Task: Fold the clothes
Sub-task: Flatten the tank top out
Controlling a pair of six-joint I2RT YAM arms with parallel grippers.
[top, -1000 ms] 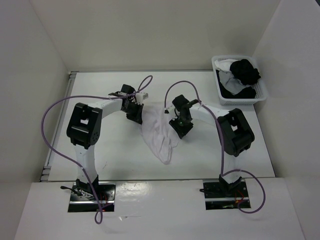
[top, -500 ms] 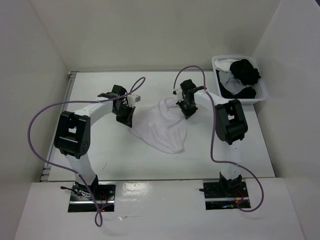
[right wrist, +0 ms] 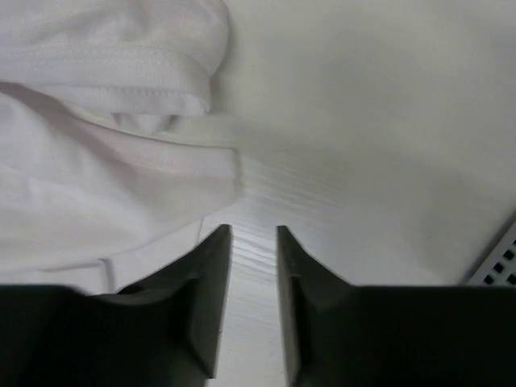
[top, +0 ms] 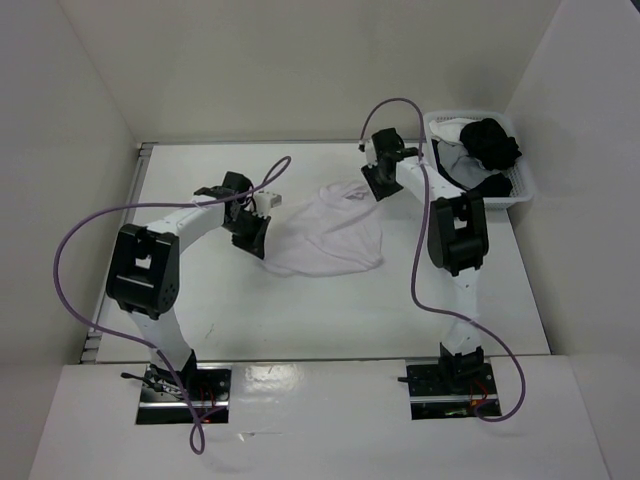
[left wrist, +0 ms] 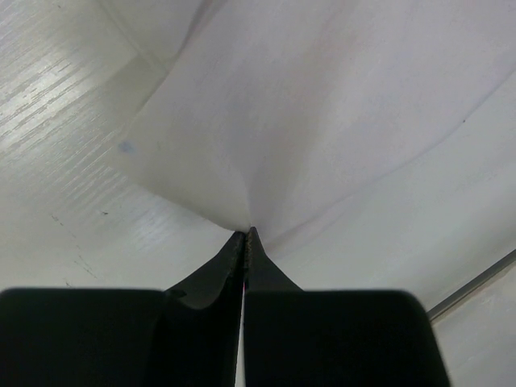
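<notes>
garment (top: pixel 335 238) spread wider, right hand (right wrist: pixel 254 233) let go, left hand (left wrist: pixel 244 236) pinching

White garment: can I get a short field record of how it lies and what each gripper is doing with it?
garment: white garment, spread loosely and wrinkled on the table, not folded
left arm: left gripper shut, pinching the garment's left edge
right arm: right gripper open over bare table beside the garment's hem, holding nothing
other: basket at far right, holding dark and white clothes
</notes>
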